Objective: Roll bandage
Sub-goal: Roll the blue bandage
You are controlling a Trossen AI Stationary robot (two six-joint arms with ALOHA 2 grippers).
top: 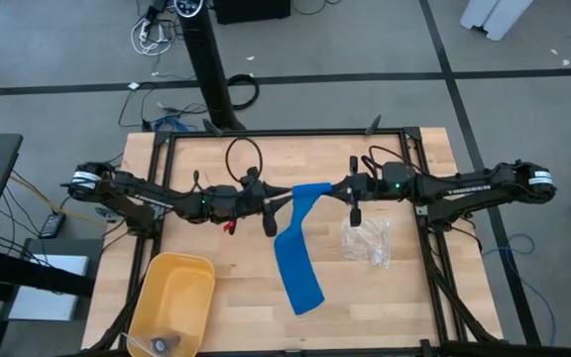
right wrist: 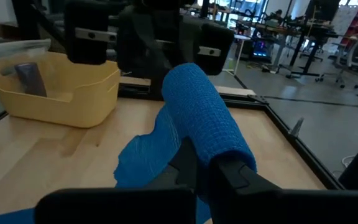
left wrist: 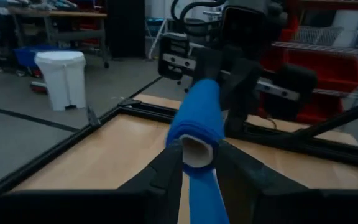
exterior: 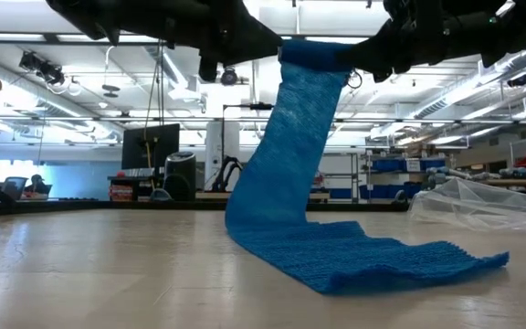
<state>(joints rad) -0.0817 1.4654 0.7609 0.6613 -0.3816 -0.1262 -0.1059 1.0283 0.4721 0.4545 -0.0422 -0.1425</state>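
The bright blue bandage is partly wound into a roll [top: 312, 189] that hangs level above the table's middle, between my two grippers. Its loose tail [exterior: 286, 146] drops from the roll, and the tail's end [top: 300, 283] lies flat on the wood toward the near edge. My left gripper [left wrist: 197, 165] is open; its fingers stand close on either side of the roll's left end, where a pale core [left wrist: 196, 151] shows. My right gripper [right wrist: 213, 171] is shut at the roll's right end [right wrist: 229, 146]. My left gripper: I cannot tell whether its fingers [left wrist: 166, 171] touch the roll's end between them. My right gripper is shut on the roll's right end [right wrist: 232, 155], coming level from the table's right, along the roll. The roll itself hides the place of contact. The roll is lifted clear and level, its tail slack.
A yellow bin [top: 171, 297] stands at the near left corner with a small object inside. A clear crinkled plastic bag [top: 367, 241] lies right of the bandage's tail, under the right arm. Black frame rails [top: 285, 134] run around the table.
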